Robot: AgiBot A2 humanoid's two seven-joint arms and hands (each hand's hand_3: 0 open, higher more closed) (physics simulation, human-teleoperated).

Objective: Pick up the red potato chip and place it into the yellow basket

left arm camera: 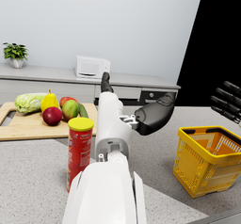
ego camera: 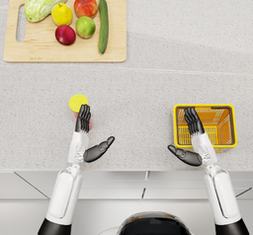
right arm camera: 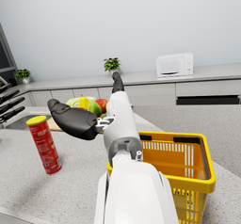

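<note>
Speckled countertop [ego camera: 148, 86]: left hand [ego camera: 85, 135] spread empty beside the upright red chip can [left arm camera: 79, 150]; right hand [ego camera: 192, 137] spread empty over the yellow basket [ego camera: 228, 130].

The work surface is a speckled light grey stone countertop [ego camera: 163, 46]. A plain pale grey wall [left arm camera: 117, 25] closes the room behind it. Along that wall runs a grey counter [right arm camera: 207, 72] over flat-fronted cabinets [right arm camera: 150, 95]. On this counter stand a white microwave [right arm camera: 174, 65] and a potted plant [right arm camera: 112, 65]. Lighting is even and diffuse.
</note>
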